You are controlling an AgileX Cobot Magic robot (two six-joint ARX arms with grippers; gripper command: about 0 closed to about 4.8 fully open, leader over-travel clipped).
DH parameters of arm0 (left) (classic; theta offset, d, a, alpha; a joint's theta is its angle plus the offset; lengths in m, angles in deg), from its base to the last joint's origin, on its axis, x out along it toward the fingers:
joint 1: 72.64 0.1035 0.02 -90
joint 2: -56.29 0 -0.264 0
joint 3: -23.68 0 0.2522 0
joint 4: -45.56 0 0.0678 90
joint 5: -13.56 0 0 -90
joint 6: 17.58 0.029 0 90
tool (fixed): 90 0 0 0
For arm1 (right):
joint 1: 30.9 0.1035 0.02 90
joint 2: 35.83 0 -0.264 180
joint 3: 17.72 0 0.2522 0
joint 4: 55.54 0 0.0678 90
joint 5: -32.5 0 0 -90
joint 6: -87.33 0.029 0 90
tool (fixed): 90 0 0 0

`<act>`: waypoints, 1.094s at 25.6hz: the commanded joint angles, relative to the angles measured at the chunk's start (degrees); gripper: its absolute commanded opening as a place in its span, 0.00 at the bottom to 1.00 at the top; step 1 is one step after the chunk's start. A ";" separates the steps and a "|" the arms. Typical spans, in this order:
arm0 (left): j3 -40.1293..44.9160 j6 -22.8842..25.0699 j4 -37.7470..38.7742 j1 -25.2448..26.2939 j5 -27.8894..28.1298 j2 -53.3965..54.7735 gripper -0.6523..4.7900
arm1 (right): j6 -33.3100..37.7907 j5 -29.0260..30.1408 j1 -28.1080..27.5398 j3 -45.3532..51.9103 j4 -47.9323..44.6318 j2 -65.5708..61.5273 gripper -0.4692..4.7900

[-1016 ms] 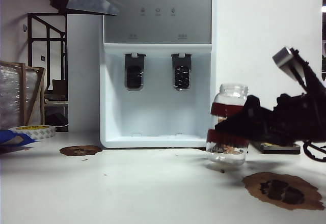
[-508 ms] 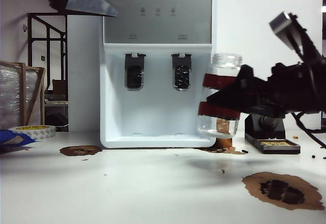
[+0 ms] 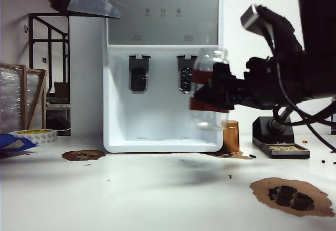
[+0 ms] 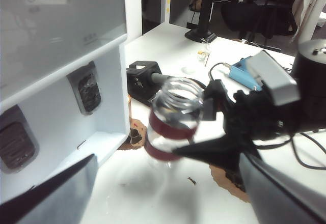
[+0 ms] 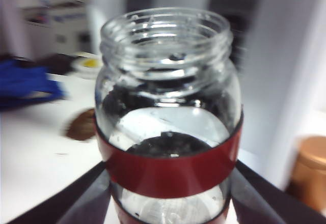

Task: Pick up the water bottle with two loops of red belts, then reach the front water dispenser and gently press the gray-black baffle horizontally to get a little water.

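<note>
I see the water dispenser [image 3: 161, 65] standing at the back of the white table [image 3: 131, 189], its recessed bay facing me. The right arm [image 3: 294, 79] reaches in from the right side of the exterior view. The right gripper [image 3: 218, 92] has its fingers pinched on the water bottle [image 3: 209, 89] from both sides — the jar hangs clear of the table, mouth up, leaning slightly. In the right wrist view the two dark fingers [image 5: 76, 196] flank the jar just below its upper red band [image 5: 170, 175], and the open threaded mouth stands above them.

The bottle sits directly in front of the dispenser's right side, overlapping the gray-black baffle [image 3: 185, 76]; whether glass touches the lever I cannot tell. The left-hand lever [image 3: 138, 73] is well apart from the fingers.

The left gripper [image 4: 168, 193] is raised near the top left of the exterior view, fingers spread wide and holding nothing — the bottle shows between them at a distance in the left wrist view.

A copper-brown cylinder [image 3: 230, 136] stands on the table below the right gripper. A brown stain [image 3: 291, 195] lies nearer the camera.
</note>
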 commanded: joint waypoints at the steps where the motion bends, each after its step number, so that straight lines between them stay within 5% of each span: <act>1: -0.33 0.20 -0.26 0.02 -0.13 -0.07 1.00 | 0.02 -1.33 0.98 -1.66 0.83 0.24 0.25; 28: -0.33 0.17 1.14 -1.38 -0.50 -0.50 1.00 | -2.21 -1.57 2.14 -11.96 9.16 -3.80 0.25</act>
